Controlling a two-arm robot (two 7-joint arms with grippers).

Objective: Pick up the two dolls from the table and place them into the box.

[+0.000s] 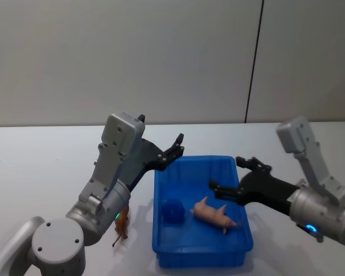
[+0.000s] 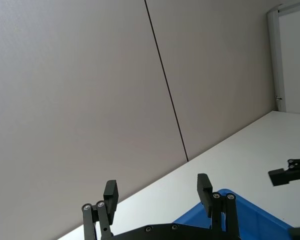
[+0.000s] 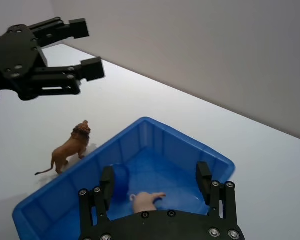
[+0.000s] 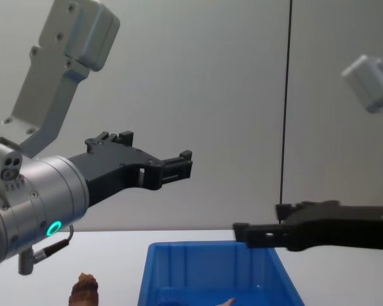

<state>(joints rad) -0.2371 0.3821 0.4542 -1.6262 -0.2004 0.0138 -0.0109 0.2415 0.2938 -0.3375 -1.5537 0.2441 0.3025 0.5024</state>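
The pale pink doll (image 1: pixel 215 214) lies on its side on the floor of the blue box (image 1: pixel 161 198), also seen under my right wrist as the pink doll (image 3: pixel 145 200). The reddish-brown doll (image 1: pixel 122 225), a lion figure, stands on the white table (image 1: pixel 40 172) just outside the box's left wall; it is the brown doll (image 3: pixel 70 148) and brown doll (image 4: pixel 84 290) in the other views. My right gripper (image 1: pixel 226 172) hangs open over the box's right half, holding nothing. My left gripper (image 1: pixel 177 146) is raised, open and empty, above the box's far left corner.
A small round dark blue thing (image 1: pixel 172 210) sits inside the box to the left of the pink doll. A grey wall stands behind the table. Bare tabletop stretches to the left and behind the box.
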